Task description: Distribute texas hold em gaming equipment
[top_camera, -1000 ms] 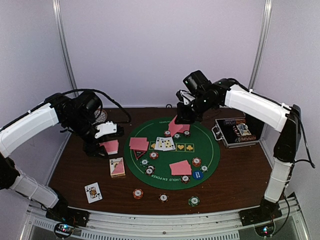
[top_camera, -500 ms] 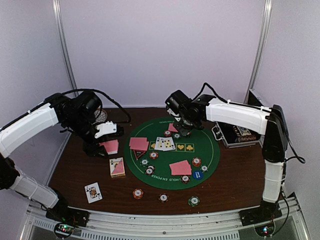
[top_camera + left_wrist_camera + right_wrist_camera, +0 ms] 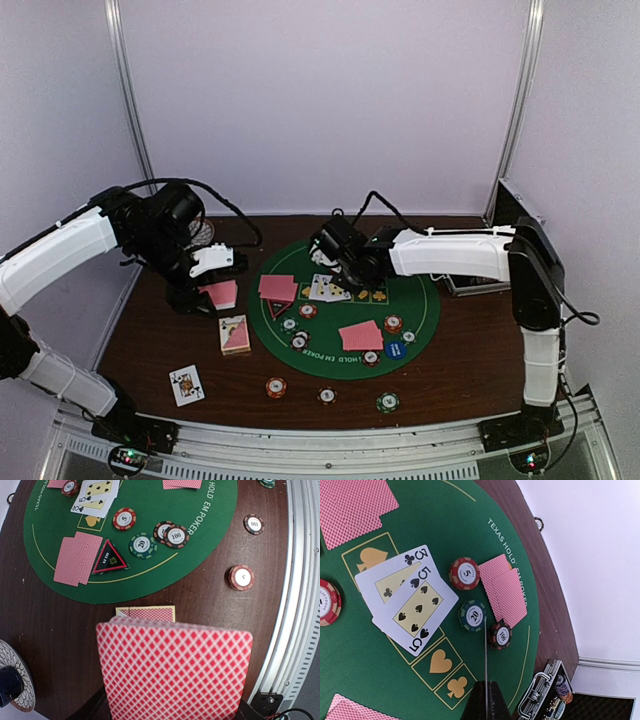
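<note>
top view: the left gripper [image 3: 212,292] is clamped on a pink deck [image 3: 224,294] above the bare brown table [image 3: 470,350], left of the round green mat [image 3: 415,300]. the right gripper [image 3: 342,266] sits low over the mat's far side.

left wrist: the deck's back has red diamonds and straight edges. a red triangle [image 3: 109,559] and round striped chips [image 3: 141,545] lie beyond it.

right wrist: closed fingers [image 3: 477,705] pinch one thin card [image 3: 485,650], seen edge-on, its tip by a green chip [image 3: 473,615].

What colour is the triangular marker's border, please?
The triangular marker has a red border; clearest in the left wrist view.
</note>
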You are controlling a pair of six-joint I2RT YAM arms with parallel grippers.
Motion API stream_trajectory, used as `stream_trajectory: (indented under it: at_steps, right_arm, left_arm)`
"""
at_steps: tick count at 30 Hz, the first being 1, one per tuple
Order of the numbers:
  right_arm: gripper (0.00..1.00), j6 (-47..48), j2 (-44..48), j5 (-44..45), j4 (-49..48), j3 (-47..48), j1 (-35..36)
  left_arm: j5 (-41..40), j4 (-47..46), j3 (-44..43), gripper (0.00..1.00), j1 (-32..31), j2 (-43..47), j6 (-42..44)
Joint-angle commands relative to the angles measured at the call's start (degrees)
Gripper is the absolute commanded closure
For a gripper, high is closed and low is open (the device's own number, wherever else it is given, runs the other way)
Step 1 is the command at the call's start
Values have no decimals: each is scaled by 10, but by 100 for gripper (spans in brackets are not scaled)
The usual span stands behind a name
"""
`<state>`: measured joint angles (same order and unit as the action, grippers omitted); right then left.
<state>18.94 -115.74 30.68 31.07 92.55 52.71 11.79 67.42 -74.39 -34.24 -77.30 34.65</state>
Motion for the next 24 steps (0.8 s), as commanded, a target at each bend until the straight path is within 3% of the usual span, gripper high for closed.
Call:
stream_trajectory:
  at_steps: [1,20,22,24]
  right_arm:
    - [100,17,-31,-3,-21,-7,4]
    - [100,94,-86,35,-53,-26,41]
    - [94,102,-90,36,-55,-28,41]
    - [79,102,-93,35,-54,-28,41]
  left_arm:
    - [13,-20,3,78,0,13,9]
    - [23,-18,-5,78,0,13,5]
    - [22,-17,-7,78,0,12,5]
    - [24,-17,-8,78,0,12,5]
